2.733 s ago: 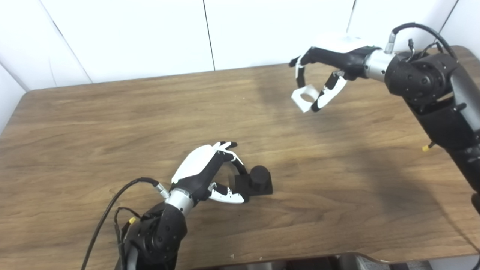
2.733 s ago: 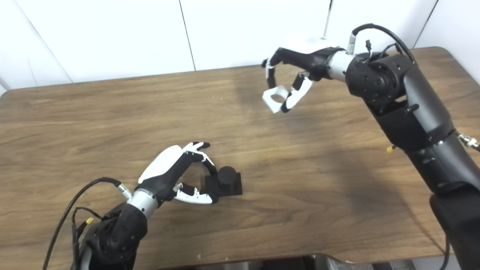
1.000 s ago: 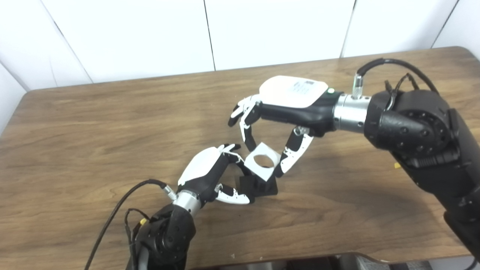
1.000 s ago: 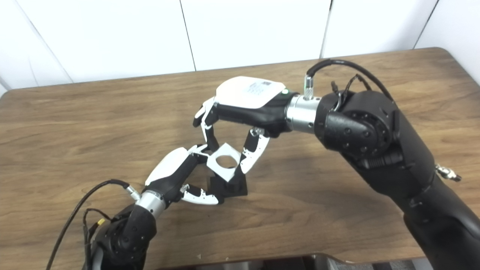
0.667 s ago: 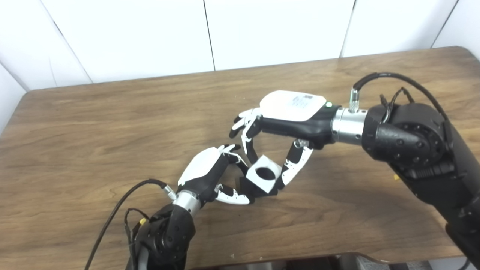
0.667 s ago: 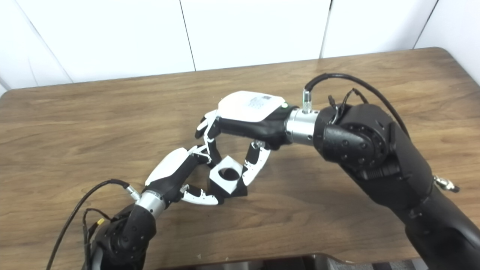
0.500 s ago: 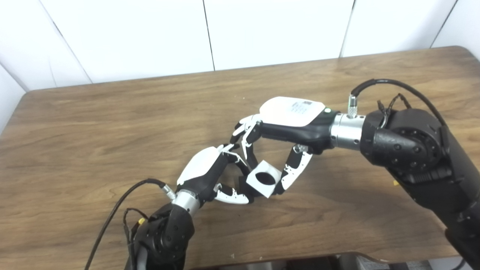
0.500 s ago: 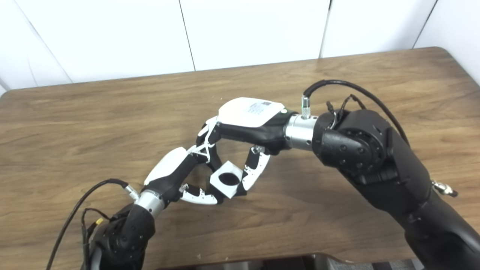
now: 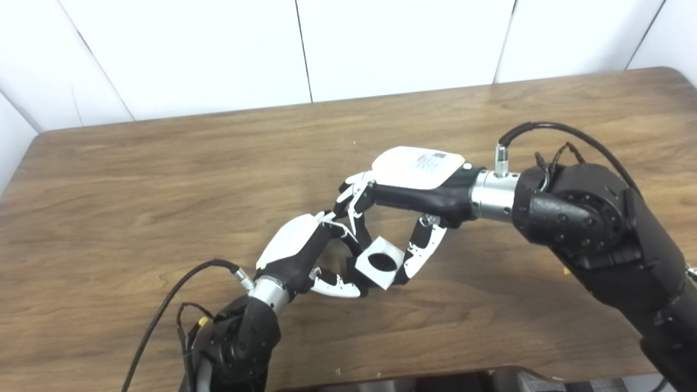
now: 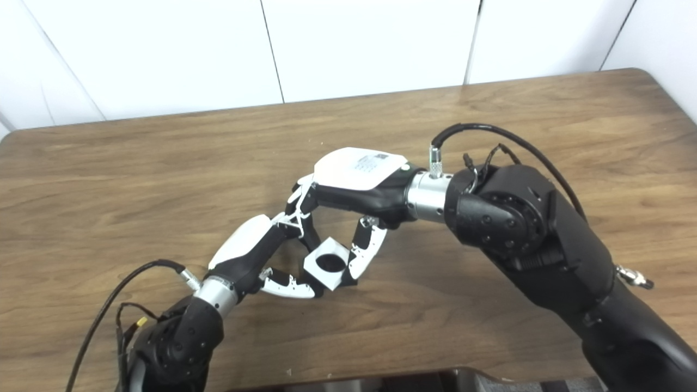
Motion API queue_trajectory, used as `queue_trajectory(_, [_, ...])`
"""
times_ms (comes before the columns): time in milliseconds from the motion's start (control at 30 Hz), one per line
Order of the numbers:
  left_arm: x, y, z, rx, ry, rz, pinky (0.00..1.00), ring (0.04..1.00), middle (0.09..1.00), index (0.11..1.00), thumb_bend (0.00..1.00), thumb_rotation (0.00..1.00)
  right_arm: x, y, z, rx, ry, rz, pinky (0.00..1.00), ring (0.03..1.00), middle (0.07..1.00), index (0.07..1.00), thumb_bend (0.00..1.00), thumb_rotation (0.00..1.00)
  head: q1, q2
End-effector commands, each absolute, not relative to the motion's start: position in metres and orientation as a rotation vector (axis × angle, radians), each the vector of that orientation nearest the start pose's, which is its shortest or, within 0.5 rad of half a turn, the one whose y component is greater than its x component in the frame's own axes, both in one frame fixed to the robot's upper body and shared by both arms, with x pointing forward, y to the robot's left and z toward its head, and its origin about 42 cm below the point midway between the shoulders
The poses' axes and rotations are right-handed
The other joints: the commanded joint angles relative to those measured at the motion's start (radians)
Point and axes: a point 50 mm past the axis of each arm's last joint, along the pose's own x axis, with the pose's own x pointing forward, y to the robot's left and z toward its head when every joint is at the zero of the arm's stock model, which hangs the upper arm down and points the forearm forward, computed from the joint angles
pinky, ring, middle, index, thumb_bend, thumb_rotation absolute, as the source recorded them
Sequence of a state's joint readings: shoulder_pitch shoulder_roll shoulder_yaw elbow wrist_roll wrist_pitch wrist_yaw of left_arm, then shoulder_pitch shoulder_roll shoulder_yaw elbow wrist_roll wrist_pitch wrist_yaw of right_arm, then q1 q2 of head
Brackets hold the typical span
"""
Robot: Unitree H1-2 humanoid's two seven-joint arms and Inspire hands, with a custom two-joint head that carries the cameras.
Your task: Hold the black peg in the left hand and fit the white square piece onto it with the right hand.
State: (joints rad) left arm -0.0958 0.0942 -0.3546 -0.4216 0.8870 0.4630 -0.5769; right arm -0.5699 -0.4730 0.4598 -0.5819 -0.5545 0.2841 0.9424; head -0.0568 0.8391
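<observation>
A: Left eye: the right robot hand (image 9: 400, 218) has moved across toward the left one, fingers pinching the white square piece (image 9: 379, 262) down over the black peg (image 9: 383, 263), now filling its hole.

B: Right eye: left robot hand (image 10: 258, 261) stays clamped on the peg's base on the table (image 10: 109, 179). Nearly seated, I'd say.

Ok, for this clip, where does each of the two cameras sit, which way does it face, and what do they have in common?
Left eye view: on the head, looking down at the wooden table; the arms enter from the bottom and right edges, the left hand and right hand meeting mid-table.
Right eye view: beside it, set slightly to the right, facing the same way; more of the right arm shows.
Shared: the right hand's fingers hold the white square piece over the black peg, which is mostly hidden under it, while the left hand grips the peg's base; white wall panels behind.
</observation>
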Motion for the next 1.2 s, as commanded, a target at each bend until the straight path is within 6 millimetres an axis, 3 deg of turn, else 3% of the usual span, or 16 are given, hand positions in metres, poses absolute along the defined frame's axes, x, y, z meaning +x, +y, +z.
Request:
queue_trajectory(0, [0.275, 0.139, 0.196, 0.911, 0.017, -0.453, 0.98, 1.0, 0.963, 0.495, 0.49, 0.08, 0.313, -0.152, 0.335, -1.362, -0.508, 0.932, 0.78, 0.919, 0.838, 0.488, 0.52, 0.13, -0.001, 0.001])
queue_trajectory(1167, [0.276, 0.132, 0.197, 0.907, -0.001, -0.446, 1.0, 1.0, 0.957, 0.495, 0.49, 0.08, 0.315, -0.147, 0.312, -1.444, -0.549, 0.956, 0.78, 0.912, 0.841, 0.488, 0.52, 0.13, 0.016, -0.003])
